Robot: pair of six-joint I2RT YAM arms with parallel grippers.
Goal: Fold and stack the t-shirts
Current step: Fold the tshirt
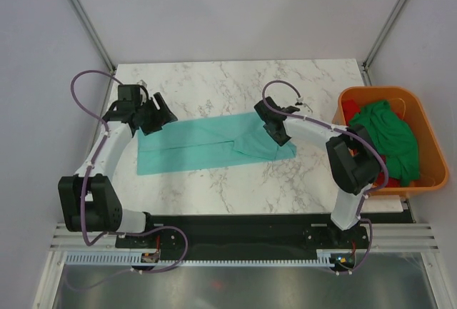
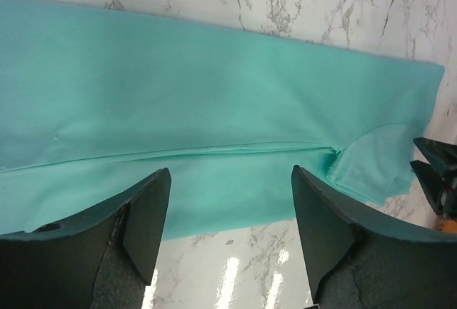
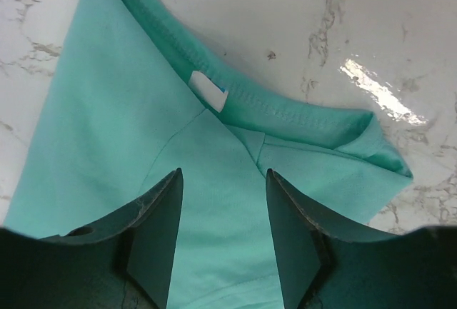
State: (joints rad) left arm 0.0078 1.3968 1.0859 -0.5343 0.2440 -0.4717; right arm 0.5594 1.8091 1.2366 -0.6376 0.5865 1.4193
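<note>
The teal t-shirt (image 1: 207,145) lies in the middle of the tabletop (image 1: 214,88) as a long band, and its long axis runs from the left edge toward the right edge. The left gripper (image 1: 161,116) hovers at the hem end with its fingers spread and holds nothing. The right gripper (image 1: 275,130) hangs over the collar (image 3: 285,113) end, also spread. Each arm is nearer to its own end, so probably the next fold brings one end over the other. The green t-shirt (image 1: 389,134) and the red t-shirt (image 1: 350,113) lie in the orange tub (image 1: 378,92) at the right edge.
</note>
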